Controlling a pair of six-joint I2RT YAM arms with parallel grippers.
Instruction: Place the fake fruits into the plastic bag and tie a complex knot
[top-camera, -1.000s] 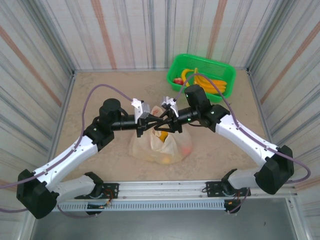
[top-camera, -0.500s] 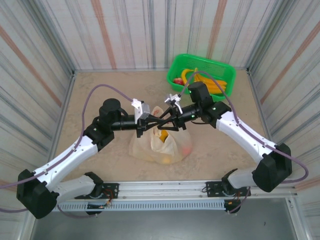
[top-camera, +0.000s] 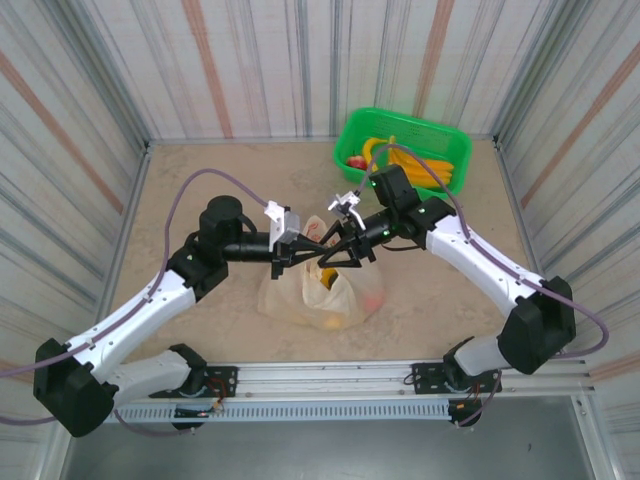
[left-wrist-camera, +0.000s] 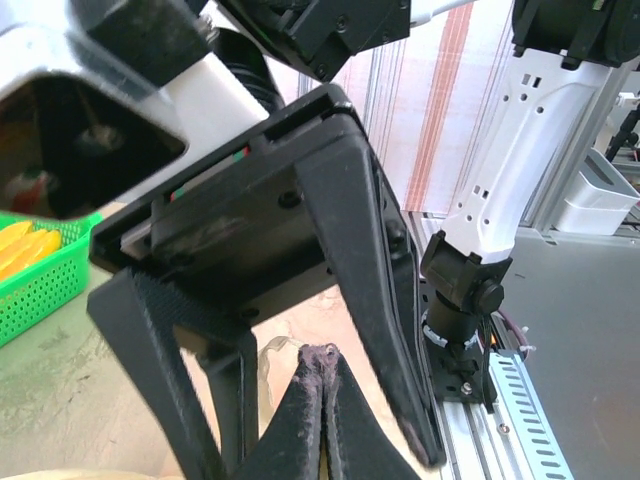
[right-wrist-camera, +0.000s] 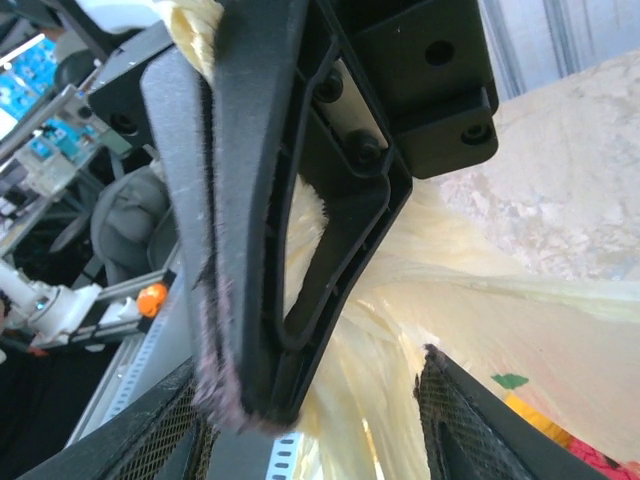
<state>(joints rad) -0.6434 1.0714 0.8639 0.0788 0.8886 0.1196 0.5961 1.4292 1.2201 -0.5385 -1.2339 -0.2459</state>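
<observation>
The plastic bag (top-camera: 300, 298) lies mid-table, cream and translucent, with fake fruits (top-camera: 372, 297) showing through it. Its gathered top rises to both grippers, which meet above it. My left gripper (top-camera: 314, 251) is shut, and a twisted cream strip of the bag's handle (right-wrist-camera: 193, 22) comes out of its pads. My right gripper (top-camera: 336, 257) is open. Its mesh-padded fingers (right-wrist-camera: 470, 425) straddle the left gripper's shut fingers (right-wrist-camera: 235, 250) and bunched bag plastic (right-wrist-camera: 470, 290). In the left wrist view the left gripper (left-wrist-camera: 323, 353) is closed inside the right gripper's black fingers (left-wrist-camera: 365, 270). Any knot is hidden under the crossed fingers.
A bright green basket (top-camera: 455, 140) stands at the back right, holding yellow bananas (top-camera: 420, 165) and a red fruit (top-camera: 355, 161). Striped walls close in the sandy table on three sides. The arms' mounting rail (top-camera: 330, 380) runs along the near edge.
My right gripper has opened wider around the left gripper's fingers, and its wrist has edged left and turned. The left arm and the bag have stayed put.
</observation>
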